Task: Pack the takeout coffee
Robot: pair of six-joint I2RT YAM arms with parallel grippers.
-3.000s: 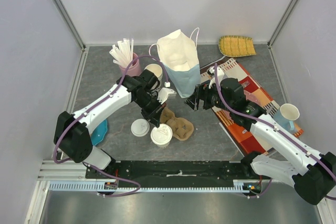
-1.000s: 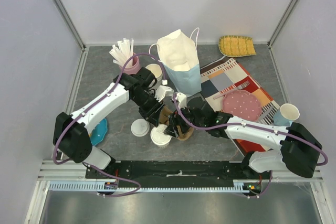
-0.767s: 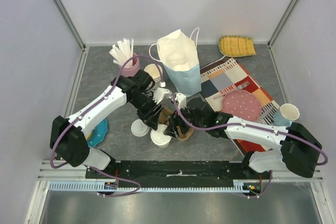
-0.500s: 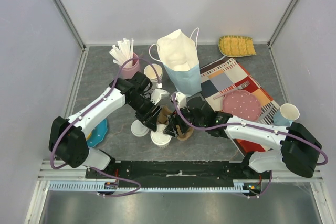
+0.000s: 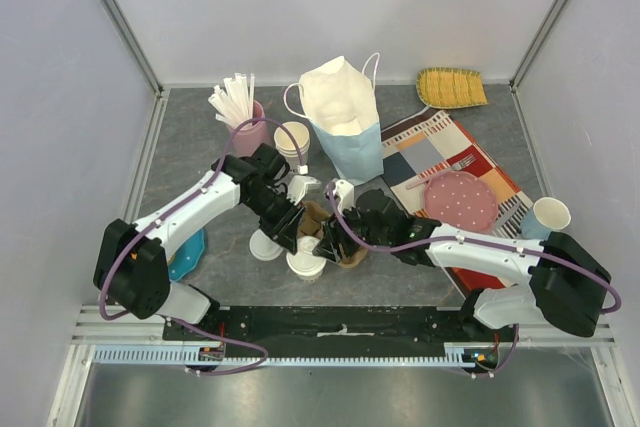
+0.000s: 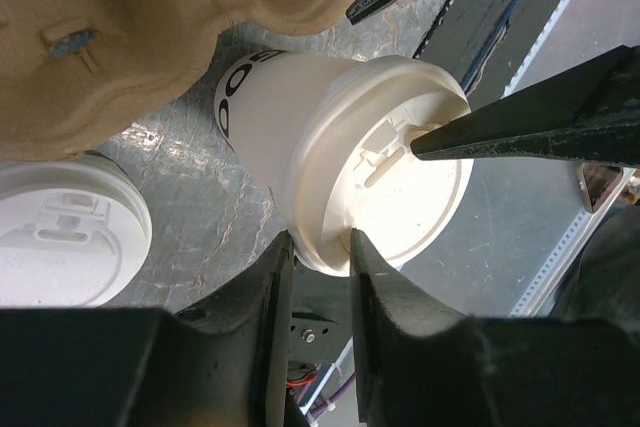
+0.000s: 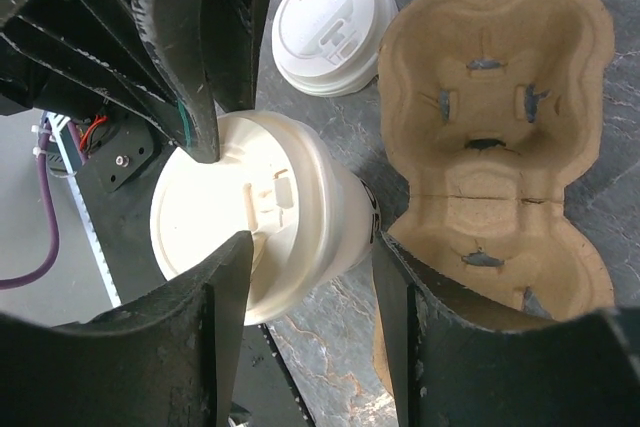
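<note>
The takeout coffee (image 5: 307, 261), a white paper cup with a white lid, stands on the table next to a brown pulp cup carrier (image 5: 321, 215). My left gripper (image 5: 289, 237) is pinched on the rim of its lid (image 6: 350, 157), with one finger (image 6: 280, 267) outside the rim and one inside. My right gripper (image 5: 326, 245) is open and straddles the cup (image 7: 260, 227). One of its fingers (image 7: 225, 287) is over the lid and the other is between the cup wall and the carrier (image 7: 500, 137).
A loose flat lid (image 5: 265, 245) lies left of the cup. Behind stand a paper bag (image 5: 342, 127), a stack of lidless cups (image 5: 292, 139) and a pink cup of straws (image 5: 238, 112). On the right a striped mat holds a pink plate (image 5: 458, 197).
My right arm swung from beside the paper bag down to the cup and now straddles it. My left arm shifted slightly left while staying at the lid. The cup has barely moved.
</note>
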